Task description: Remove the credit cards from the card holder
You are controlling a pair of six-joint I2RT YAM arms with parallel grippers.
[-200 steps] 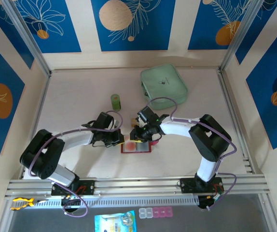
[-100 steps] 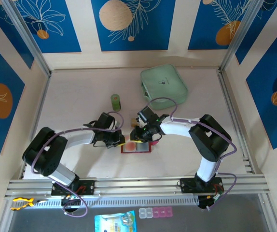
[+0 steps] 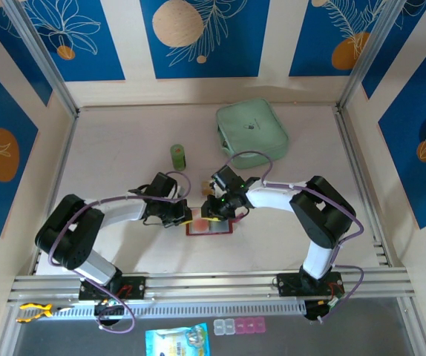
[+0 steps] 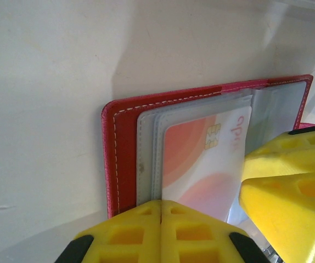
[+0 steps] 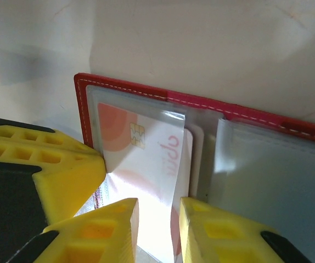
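Where the two arms are bolted at the near edge of the bench [image 3: 124, 133], both are seen from above to be bent at the elbow and turned inward. The left arm [image 3: 116, 213] is stretched low towards the right, and the right arm [image 3: 280, 196] is reached towards the left. The left fingers [image 3: 183, 216] and right fingers [image 3: 213, 213] are brought almost tip to tip over the card holder [image 3: 211, 228], which lies open and flat near the middle of the bench.

What is hidden under the arms from above is given by the wrist cameras. From the left wrist, the left fingers are seen pressed together with nothing between them, set at the holder's near edge. From the right wrist, a card [image 5: 146, 159] is shown partly drawn out of a clear sleeve [image 5: 267, 181] beside the red stitched cover. The right fingers stand a little apart with the card showing in the gap. It is not pinched.

A gold chip [image 5: 138, 134] and pale orange circles are printed on the white card. Pink letters run sideways along it and cannot be read with certainty.

Farther back, only the overhead view takes in a small green tub [image 3: 178, 156] and, beyond it, a mint-green pouch [image 3: 251, 132] whose dark mark is too small to read.
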